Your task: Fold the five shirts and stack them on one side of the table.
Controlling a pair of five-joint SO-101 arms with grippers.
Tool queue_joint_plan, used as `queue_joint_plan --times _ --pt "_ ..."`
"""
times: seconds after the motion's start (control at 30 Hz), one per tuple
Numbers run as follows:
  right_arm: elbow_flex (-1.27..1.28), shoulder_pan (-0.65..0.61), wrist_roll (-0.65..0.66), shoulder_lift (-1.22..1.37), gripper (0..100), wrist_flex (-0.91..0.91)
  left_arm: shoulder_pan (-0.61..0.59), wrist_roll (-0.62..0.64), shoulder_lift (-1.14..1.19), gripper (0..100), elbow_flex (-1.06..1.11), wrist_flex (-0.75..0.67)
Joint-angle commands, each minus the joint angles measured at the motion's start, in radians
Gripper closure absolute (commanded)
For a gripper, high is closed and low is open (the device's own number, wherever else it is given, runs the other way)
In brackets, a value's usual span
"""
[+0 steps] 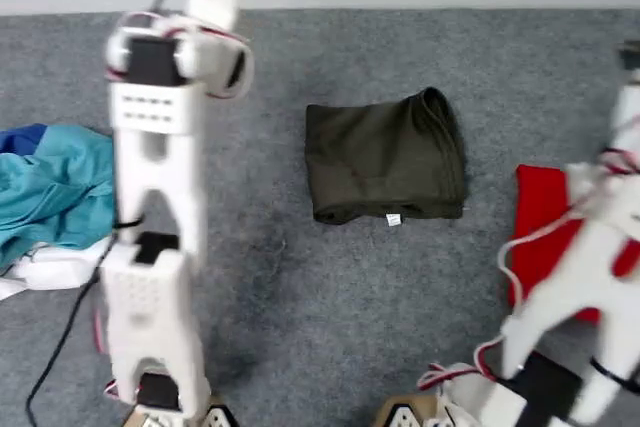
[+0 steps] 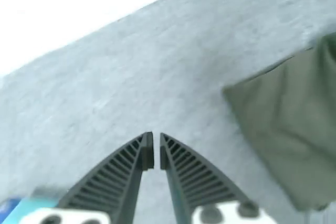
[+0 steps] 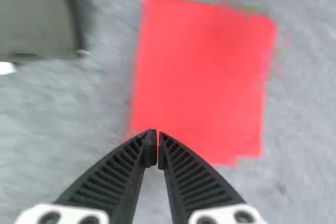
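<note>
Shirts sit in three spots on the grey table [image 1: 330, 327], and the question is which arm is better placed for the olive one. Nearest the robot, on its right, a folded red shirt [image 1: 545, 237] lies flat. I take it to be the start of the stack. The right gripper [image 3: 156, 148] hangs over that shirt's near edge, jaws pressed together and holding nothing. On the robot's left, about as near, an unfolded heap [image 1: 55, 192] of teal, blue and white cloth is bunched at the table's side.

Farther out, in the middle of the table between the two arms, lies the folded olive shirt [image 1: 385, 157]. It is well apart from the heap and near the red shirt, with a strip of bare table between them. Its longer side runs across the table, from one arm toward the other.

Farthest out, the left gripper [image 2: 156, 151] is raised toward the table's far edge, jaws together but for a hairline slit, empty. The olive shirt lies toward the robot's right of it and back toward the robot.

By my reading the right gripper is the nearer one — a short sideways reach toward the centre would bring it to the olive shirt's closest end, and the carry onto the red shirt would be short too.
</note>
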Motion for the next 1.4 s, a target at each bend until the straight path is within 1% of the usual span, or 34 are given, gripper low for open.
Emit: queue_joint_plan --times 0.0,0.13,0.23,0.37,0.43,0.6,0.67,0.73,0.83,0.9,0.97,1.07,1.23,1.37 --pt "-0.008 -0.168 -0.087 0.019 98.6 -0.027 -0.069 -0.044 -0.307 97 0.246 0.023" --pt "-0.008 -0.312 -0.141 0.091 98.4 -0.174 -0.130 -0.075 -0.526 97 0.473 0.018" --pt "-0.006 -0.389 -0.143 0.177 98.4 -0.311 -0.175 -0.078 -0.640 97 0.601 0.003" --pt "-0.006 -0.466 -0.138 0.323 98.4 -0.495 -0.232 -0.080 -0.738 97 0.696 0.003" --pt "-0.006 -0.492 -0.137 0.400 98.4 -0.595 -0.279 -0.081 -0.775 97 0.716 0.006" --pt "-0.011 -0.501 -0.135 0.602 98.4 -0.865 -0.396 -0.081 -0.850 97 0.725 0.009" --pt "-0.012 -0.495 -0.132 0.679 98.4 -0.967 -0.430 -0.103 -0.878 97 0.725 0.009" --pt "-0.012 -0.476 -0.089 0.751 98.4 -1.058 -0.462 -0.147 -0.902 97 0.727 0.018" --pt "-0.012 -0.441 -0.017 0.862 98.6 -1.207 -0.505 -0.172 -0.921 97 0.728 0.020" --pt "-0.014 -0.423 -0.012 0.918 98.6 -1.282 -0.523 -0.172 -0.925 97 0.728 0.020" --pt "-0.035 -0.421 -0.014 0.932 98.7 -1.288 -0.540 -0.173 -0.928 97 0.739 0.020" --pt "-0.092 -0.435 -0.021 0.903 98.7 -1.211 -0.559 -0.192 -0.930 97 0.771 0.020" --pt "-0.143 -0.470 -0.135 0.796 98.3 -1.003 -0.595 -0.201 -0.928 97 0.776 0.020" --pt "-0.146 -0.501 -0.186 0.710 98.3 -0.796 -0.605 -0.219 -0.924 97 0.776 0.020"
